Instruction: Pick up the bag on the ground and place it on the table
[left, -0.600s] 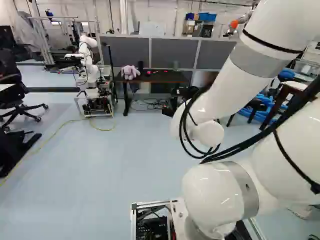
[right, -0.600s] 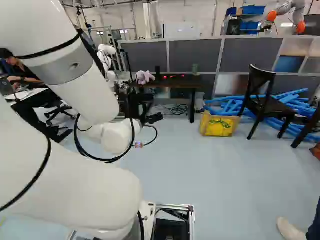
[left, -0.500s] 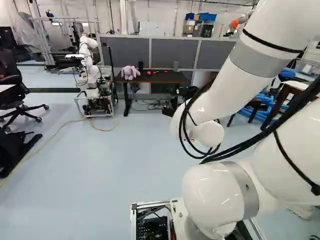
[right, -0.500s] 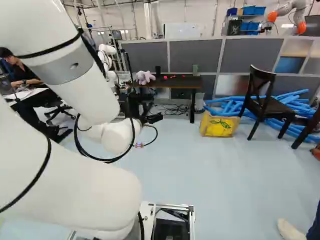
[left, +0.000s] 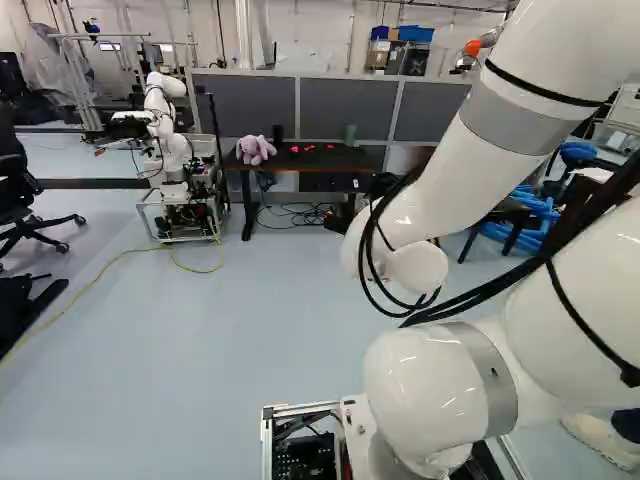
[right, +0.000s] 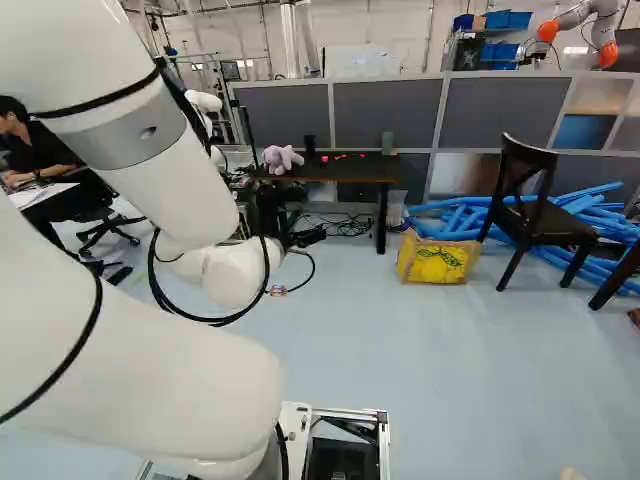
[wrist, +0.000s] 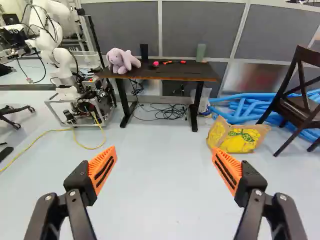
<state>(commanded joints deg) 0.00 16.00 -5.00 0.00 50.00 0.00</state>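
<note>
"Looks like the base (right: 384, 435) has rolled forward."

"Yes, still approaching, I'd say. Gripper's (wrist: 164, 150) wide open, empty."

"And the yellow bag (right: 437, 262)?"

"On the floor (right: 400, 370), right of centre in the right base view, short of the counter (wrist: 165, 75). Next it should steer bagward, then reach low."

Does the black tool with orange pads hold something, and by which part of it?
Nothing is held: the tool is open, and the tan-and-yellow boxy bag stands on the pale floor.
</note>
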